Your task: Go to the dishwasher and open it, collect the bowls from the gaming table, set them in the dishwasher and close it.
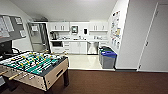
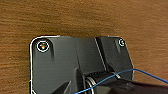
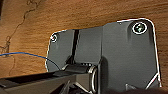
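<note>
Steel-front dishwasher in far white kitchenette w/ glossy tile; brown carpet near; fingers' state: can't tell either arm.

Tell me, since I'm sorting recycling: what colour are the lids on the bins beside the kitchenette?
Blue lid on the front grey bin, green lid on the one behind, best seen in the head view.

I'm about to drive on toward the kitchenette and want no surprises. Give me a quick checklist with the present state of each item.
1. Dishwasher in sight, steel front under the counter at the far wall: ok.
2. Dishwasher door: looks shut, not yet opened.
3. Path over the brown carpet and pale kitchen floor: looks free, ok.
4. Bins on the right of the kitchen floor, near the dishwasher: watch clearance, cannot tell.
5. Foosball table close on the left: keep clear, ok.
6. Hands open or shut: cannot tell.
</note>
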